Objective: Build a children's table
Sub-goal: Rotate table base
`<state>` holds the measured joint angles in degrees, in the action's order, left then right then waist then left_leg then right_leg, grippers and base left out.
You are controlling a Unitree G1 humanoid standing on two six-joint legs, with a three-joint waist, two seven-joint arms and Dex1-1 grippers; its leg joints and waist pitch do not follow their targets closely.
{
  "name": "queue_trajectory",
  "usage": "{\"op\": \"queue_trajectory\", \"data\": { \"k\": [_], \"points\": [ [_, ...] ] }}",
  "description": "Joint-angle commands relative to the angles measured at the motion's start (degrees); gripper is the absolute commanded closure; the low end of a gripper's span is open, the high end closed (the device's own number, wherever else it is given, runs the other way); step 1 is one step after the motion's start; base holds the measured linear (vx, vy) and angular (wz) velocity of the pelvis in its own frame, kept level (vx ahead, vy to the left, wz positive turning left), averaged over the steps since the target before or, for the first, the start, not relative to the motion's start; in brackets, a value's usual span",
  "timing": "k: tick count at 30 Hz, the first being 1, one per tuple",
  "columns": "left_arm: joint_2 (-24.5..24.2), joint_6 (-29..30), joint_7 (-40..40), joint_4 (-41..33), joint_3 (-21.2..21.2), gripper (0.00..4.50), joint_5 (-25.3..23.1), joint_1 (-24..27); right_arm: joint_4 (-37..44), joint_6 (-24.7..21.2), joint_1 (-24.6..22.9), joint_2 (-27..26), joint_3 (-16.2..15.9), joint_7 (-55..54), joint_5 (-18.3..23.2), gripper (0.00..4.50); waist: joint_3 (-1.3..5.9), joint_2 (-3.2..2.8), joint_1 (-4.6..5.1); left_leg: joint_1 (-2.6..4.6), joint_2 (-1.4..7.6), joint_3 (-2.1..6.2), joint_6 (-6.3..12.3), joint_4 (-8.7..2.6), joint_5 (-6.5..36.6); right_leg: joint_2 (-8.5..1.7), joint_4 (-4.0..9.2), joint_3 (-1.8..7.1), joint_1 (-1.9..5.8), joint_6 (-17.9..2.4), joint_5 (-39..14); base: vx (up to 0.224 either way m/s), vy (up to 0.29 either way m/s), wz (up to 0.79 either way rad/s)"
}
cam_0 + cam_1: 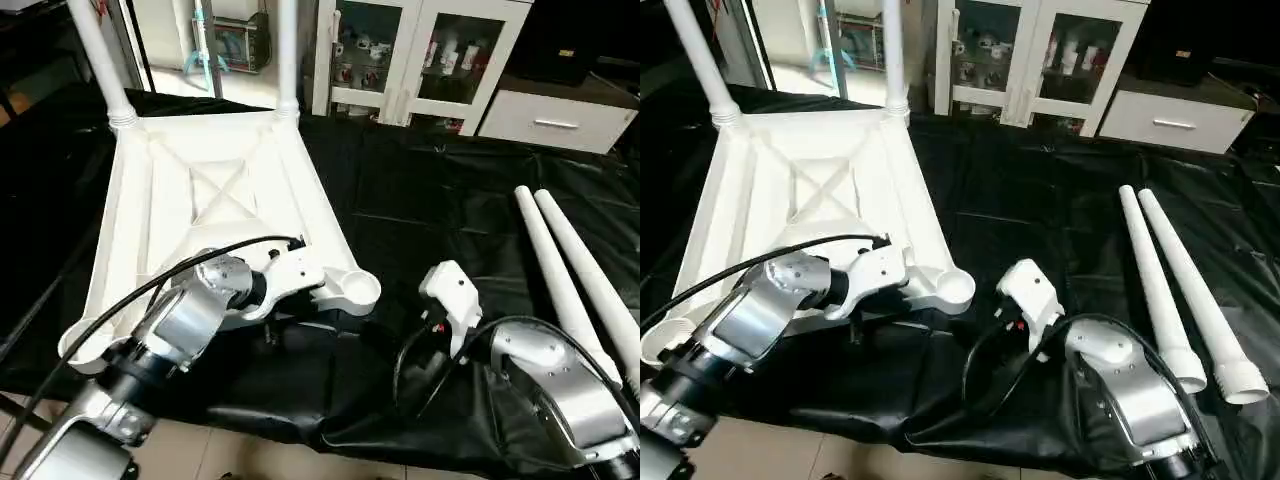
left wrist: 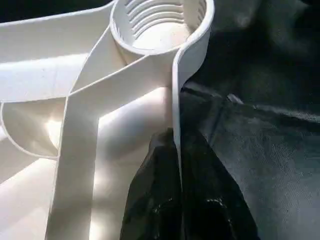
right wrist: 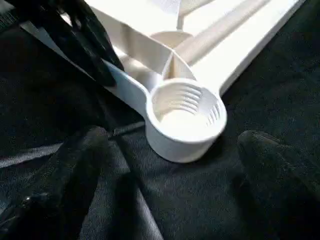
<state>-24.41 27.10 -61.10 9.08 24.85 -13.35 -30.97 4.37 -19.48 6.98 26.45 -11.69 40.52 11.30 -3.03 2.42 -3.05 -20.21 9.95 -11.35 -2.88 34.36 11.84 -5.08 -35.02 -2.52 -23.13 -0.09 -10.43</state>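
Observation:
The children's table top (image 1: 200, 190) lies upside down on a black cloth, its ribbed X-braced underside facing up. Two white legs (image 1: 100, 60) (image 1: 287, 50) stand upright in its far corner sockets. The near right socket (image 1: 355, 290) is empty and shows its inner thread. My left gripper (image 2: 177, 200) is shut on the thin near rim of the top, just beside that socket, one black finger on each side of the wall. My right gripper (image 3: 172, 145) hovers open just right of the socket, and its fingers (image 3: 75, 165) are spread wider than the socket. Two loose legs (image 1: 560, 270) lie side by side on the right.
The black cloth (image 1: 430, 200) covers the work surface and hangs wrinkled over the near edge. A white glass-door cabinet (image 1: 420, 60) and a white drawer unit (image 1: 560, 120) stand behind it. My left arm's cable (image 1: 200, 260) arcs over the table top.

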Motion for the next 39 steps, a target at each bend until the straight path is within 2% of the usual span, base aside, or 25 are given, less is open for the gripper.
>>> {"op": "queue_trajectory", "data": {
  "k": [1, 6, 7, 11, 13, 16, 19, 20, 21, 23, 24, 25, 27, 28, 30, 31, 32, 33, 35, 36, 37, 39],
  "points": [
    [-0.9, 1.1, 0.2, -0.6, 1.8, 4.49, -1.8, 1.9, 1.0, -0.5, -0.1, 0.3, 1.3, -0.5, -0.4, 0.00, 3.26, -0.56, -0.31, 0.25, 3.26, 1.72, 1.43, -4.57, 11.9, -3.24, 4.03, 2.39, 2.61, -13.2, -9.9, 0.000, 0.000, 0.00],
    [1.6, 5.3, 3.9, -1.3, -1.7, 4.49, 0.4, 2.7, 1.2, -0.5, -0.4, -0.1, 1.9, -0.8, 0.1, 0.00, 3.22, -0.48, -0.25, 0.32, 3.17, 1.66, 0.81, -4.59, 13.3, -3.22, 4.23, 2.44, 2.50, -12.7, -11.7, 0.000, 0.000, 0.00],
    [2.3, 6.3, 4.3, -1.9, -2.4, 4.02, 1.5, 2.6, 1.2, -0.5, -0.4, -0.1, 2.0, -0.9, 0.2, 0.00, 3.25, -0.43, -0.29, 0.29, 3.18, 1.71, 0.78, -4.60, 13.1, -3.27, 4.20, 2.42, 2.54, -12.6, -11.9, 0.000, 0.000, 0.00],
    [5.4, 10.2, 4.8, -5.0, -4.6, 3.83, 5.0, 2.3, 1.0, -0.5, -0.2, 0.0, 2.5, -1.0, 0.7, 0.00, 3.36, -0.28, -0.36, 0.11, 3.12, 1.65, 1.56, -4.37, 11.3, -3.27, 4.07, 2.42, 2.65, -13.3, -9.6, 0.000, 0.000, 0.00],
    [6.1, 11.1, 4.8, -6.1, -4.7, 3.57, 5.7, 2.2, 0.9, -0.5, -0.1, 0.0, 2.7, -1.0, 0.7, 0.00, 3.43, -0.46, -0.50, 0.09, 3.15, 1.63, 2.29, -4.30, 10.0, -3.27, 3.94, 2.38, 2.68, -13.7, -8.2, 0.000, 0.000, 0.00],
    [6.2, 11.3, 4.9, -6.3, -4.7, 3.40, 5.6, 2.0, 0.8, -0.3, -0.1, 0.0, 3.0, -1.0, 0.9, 0.00, 3.29, -0.43, -0.63, 0.06, 3.18, 1.64, 2.58, -4.35, 10.4, -3.21, 4.10, 2.36, 2.68, -13.6, -8.8, 0.000, 0.000, 0.00],
    [5.7, 12.0, 4.6, -6.9, -4.7, 3.12, 5.8, 2.0, 0.9, -0.3, -0.5, 0.0, 3.3, -1.1, 1.0, 0.00, 3.19, -0.57, -0.63, 0.19, 3.13, 1.70, 1.85, -4.51, 12.4, -3.17, 4.41, 2.33, 2.55, -12.5, -12.0, 0.000, 0.000, 0.00],
    [5.6, 12.2, 4.6, -7.1, -4.7, 3.12, 6.0, 2.0, 1.0, -0.3, -0.6, 0.0, 3.5, -1.2, 1.1, 0.00, 3.21, -0.47, -0.63, 0.18, 3.12, 1.70, 1.76, -4.51, 12.5, -3.17, 4.43, 2.34, 2.55, -12.4, -12.2, 0.000, 0.000, 0.00],
    [5.1, 12.6, 4.2, -7.8, -4.5, 3.02, 6.3, 2.1, 1.1, -0.3, -0.8, -0.1, 3.6, -1.4, 1.0, 0.00, 3.18, -0.81, -0.70, 0.19, 3.14, 1.77, 1.55, -4.58, 12.6, -3.20, 4.42, 2.36, 2.52, -12.3, -12.3, 0.000, 0.000, 0.00],
    [4.2, 12.3, 4.2, -8.9, -4.3, 2.83, 6.7, 2.3, 1.4, -0.4, -1.1, -0.4, 4.2, -1.7, 1.3, 0.00, 3.25, -0.74, -0.65, 0.20, 3.19, 1.79, 1.33, -4.60, 12.6, -3.15, 4.35, 2.35, 2.54, -12.3, -11.5, 0.000, 0.000, 0.00],
    [3.9, 12.5, 4.1, -9.6, -5.2, 2.83, 7.6, 2.4, 1.6, -0.4, -1.2, -0.7, 4.8, -2.3, 1.4, 0.00, 3.21, -1.04, -0.64, 0.21, 3.20, 1.82, 1.25, -4.66, 12.5, -3.10, 4.27, 2.34, 2.52, -12.5, -10.8, 0.000, 0.000, 0.00],
    [3.9, 12.5, 4.1, -9.6, -5.2, 2.83, 7.6, 2.4, 1.6, -0.4, -1.2, -0.7, 4.8, -2.3, 1.4, 0.00, 3.24, -0.91, -0.57, 0.23, 3.17, 1.76, 1.18, -4.63, 12.6, -3.08, 4.25, 2.32, 2.53, -12.6, -10.6, 0.000, 0.000, 0.00],
    [3.2, 9.6, 3.4, -10.2, -9.1, 2.83, 10.6, 2.5, 2.6, -2.4, -0.5, -2.6, 7.8, -5.2, 3.3, 0.00, 3.23, -1.33, -0.59, 0.18, 3.07, 1.75, 1.18, -4.59, 12.3, -3.08, 4.19, 2.34, 2.58, -13.1, -9.7, 0.000, 0.000, 0.00],
    [3.1, 8.4, 3.2, -10.3, -9.9, 2.83, 11.2, 2.5, 2.8, -2.7, -0.2, -3.0, 8.5, -5.9, 3.6, 0.00, 3.27, -1.08, -0.56, 0.14, 2.96, 1.70, 1.18, -4.59, 12.4, -3.00, 4.21, 2.28, 2.62, -13.1, -9.9, 0.000, 0.000, 0.00],
    [3.1, 7.6, 3.1, -11.0, -11.6, 2.83, 12.6, 2.5, 2.9, -3.2, 0.4, -3.7, 9.7, -7.6, 3.9, 0.00, 3.21, -1.20, -0.47, 0.18, 2.96, 1.74, 0.98, -4.62, 12.3, -2.97, 4.14, 2.25, 2.59, -13.1, -10.0, 0.000, 0.000, 0.00],
    [3.6, 6.4, 2.3, -13.3, -15.3, 2.83, 16.4, 2.7, 3.2, -5.3, 2.2, -4.8, 12.5, -11.4, 4.3, 0.00, 3.24, -1.31, -0.46, 0.26, 2.97, 1.66, 0.77, -4.60, 12.2, -2.98, 4.12, 2.27, 2.52, -13.2, -9.9, 0.000, 0.000, 0.00],
    [4.1, 7.0, 2.0, -14.3, -17.0, 2.83, 18.1, 2.7, 3.2, -6.5, 3.2, -5.1, 13.6, -13.1, 4.2, 0.00, 3.29, -1.28, -0.36, 0.20, 3.00, 1.69, 0.41, -4.69, 11.8, -3.00, 3.96, 2.23, 2.63, -13.7, -9.6, 0.000, 0.000, 0.00],
    [4.1, 7.0, 2.0, -14.3, -17.0, 2.83, 18.1, 2.7, 3.2, -6.5, 3.2, -5.1, 13.6, -13.1, 4.2, 0.00, 3.27, -1.24, -0.32, 0.23, 2.96, 1.64, 0.26, -4.64, 11.6, -2.90, 3.92, 2.20, 2.60, -13.7, -9.4, 0.000, 0.000, 0.00],
    [5.7, 8.3, 4.6, -15.2, -19.7, 2.83, 19.9, 2.5, 2.3, -9.3, 5.1, -4.9, 15.3, -17.3, 2.0, 0.00, 3.13, -1.34, -0.24, 0.33, 2.87, 1.50, -0.10, -4.59, 11.4, -2.71, 3.83, 2.24, 2.49, -13.6, -9.4, 0.000, 0.000, 0.00],
    [7.4, 9.0, 8.0, -15.0, -21.7, 2.83, 20.2, 2.3, 1.5, -12.6, 6.8, -4.4, 16.5, -21.2, -0.4, 0.00, 3.16, -1.18, -0.17, 0.34, 2.85, 1.41, -0.31, -4.50, 10.7, -2.62, 3.86, 2.25, 2.51, -13.3, -9.1, 0.000, 0.000, 0.00],
    [8.1, 7.6, 10.2, -14.3, -21.9, 2.83, 19.3, 2.4, 1.2, -15.4, 7.8, -3.8, 16.9, -22.8, -1.7, 0.00, 3.20, -1.13, -0.31, 0.42, 2.68, 1.34, -0.29, -4.40, 10.4, -2.67, 4.01, 2.27, 2.55, -13.0, -9.5, 0.000, 0.000, 0.00],
    [8.9, 5.8, 13.1, -13.2, -21.3, 2.83, 17.9, 3.2, 1.1, -22.6, 9.7, -3.0, 18.3, -24.4, -1.7, 0.00, 3.23, -1.04, -0.33, 0.32, 2.50, 1.42, -0.06, -4.34, 9.5, -2.39, 3.89, 2.32, 2.78, -12.1, -9.5, 0.000, 0.000, 0.00]
  ]
}}
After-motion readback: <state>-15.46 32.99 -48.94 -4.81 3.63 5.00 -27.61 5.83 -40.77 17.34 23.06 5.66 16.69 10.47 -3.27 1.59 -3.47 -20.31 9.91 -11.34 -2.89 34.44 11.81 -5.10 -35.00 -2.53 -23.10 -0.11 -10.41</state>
